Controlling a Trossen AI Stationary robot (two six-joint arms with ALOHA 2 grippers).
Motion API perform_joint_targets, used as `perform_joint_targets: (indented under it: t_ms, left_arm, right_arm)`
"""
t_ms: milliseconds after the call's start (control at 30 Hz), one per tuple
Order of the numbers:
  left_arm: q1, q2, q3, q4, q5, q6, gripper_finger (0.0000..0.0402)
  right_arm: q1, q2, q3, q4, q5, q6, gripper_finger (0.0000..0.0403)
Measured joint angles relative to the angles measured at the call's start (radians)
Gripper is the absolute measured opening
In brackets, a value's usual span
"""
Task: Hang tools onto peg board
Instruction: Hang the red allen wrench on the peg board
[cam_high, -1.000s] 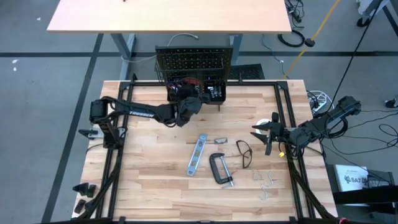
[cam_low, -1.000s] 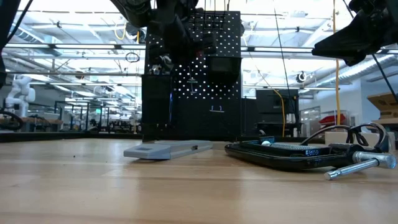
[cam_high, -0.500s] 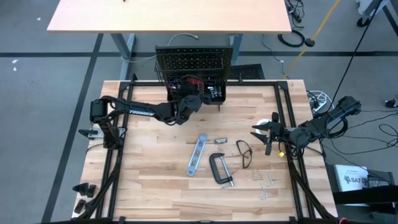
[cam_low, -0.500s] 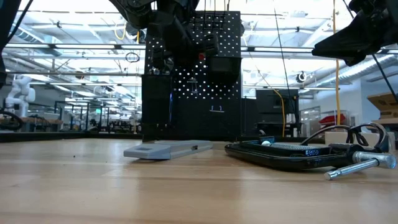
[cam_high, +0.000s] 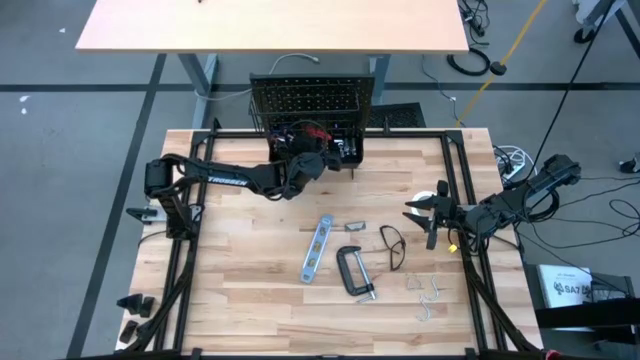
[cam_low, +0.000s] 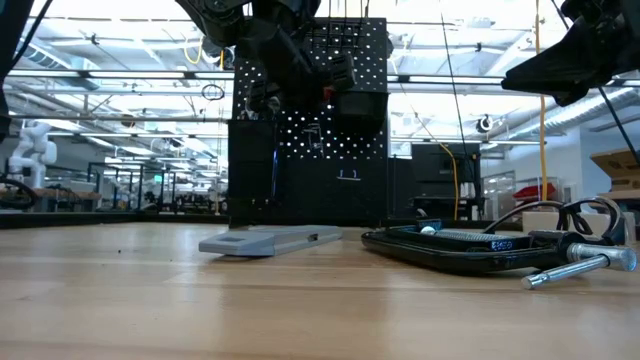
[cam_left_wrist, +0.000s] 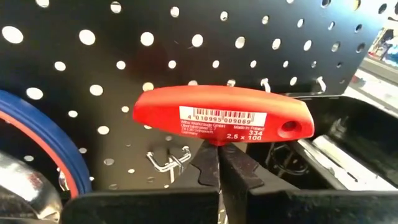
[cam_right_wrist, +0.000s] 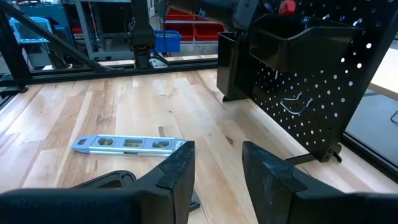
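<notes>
The peg board (cam_high: 310, 97) stands upright at the table's far edge, with a black bin (cam_low: 360, 104) on it. My left gripper (cam_high: 306, 147) is raised in front of the board, shut on a red T-handled tool (cam_left_wrist: 224, 115), which is also visible from above (cam_high: 312, 130). A bare wire hook (cam_left_wrist: 168, 160) sticks out of the board just behind it. The blue-silver level (cam_high: 317, 248), the black C-clamp (cam_high: 353, 270), the glasses (cam_high: 392, 246) and a small wrench (cam_high: 355, 227) lie flat on the table. My right gripper (cam_high: 415, 212) is open and empty at the table's right side. My left gripper pinches the tool between its two shut fingers (cam_left_wrist: 208, 171), right under the middle of the red cross handle (cam_left_wrist: 219, 140); the fingers hide the shaft. The handle lies crosswise past the fingertips, facing the board. The tool is lifted clear of the table.
A blue-and-red ring (cam_left_wrist: 43, 143) hangs on the board beside the handle. A second black bin (cam_left_wrist: 336, 149) sits on the other side. Loose metal hooks (cam_high: 428, 290) lie near the table's front right, and a white roll (cam_high: 432, 195) lies by my right gripper.
My left gripper has moved a little down and to the right with the red-handled tool, keeping its hold.
</notes>
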Motion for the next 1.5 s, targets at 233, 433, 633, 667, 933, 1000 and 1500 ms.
perform_joint_targets:
  t_ms: [233,433,633,667,933,1000,1500]
  left_arm:
    - [-0.001,0.000,0.000,-0.013,0.014,0.000,0.0056]
    - [-0.016,0.000,0.000,-0.019,0.014,0.054,0.0089]
    - [-0.048,-0.003,0.000,-0.022,-0.044,0.137,0.0090]
    - [-0.054,-0.005,0.000,-0.021,-0.052,0.153,0.0090]
    - [-0.083,-0.051,0.000,-0.065,-0.076,0.184,0.0090]
    - [-0.083,-0.055,0.000,-0.087,-0.058,0.180,0.0090]
    - [-0.018,-0.055,0.000,-0.183,0.042,0.025,0.0090]
  right_arm:
    - [0.000,0.000,0.000,0.000,0.000,0.002,0.0125]
    - [0.000,0.000,0.000,0.000,0.000,0.003,0.0125]
    - [0.000,0.000,0.000,-0.001,0.000,0.003,0.0125]
    - [0.000,0.000,0.000,-0.002,0.000,0.003,0.0125]
    - [0.000,0.000,0.000,-0.003,0.000,0.003,0.0125]
    - [0.000,0.000,0.000,-0.003,0.000,0.003,0.0125]
    - [0.000,0.000,0.000,-0.003,0.000,0.006,0.0125]
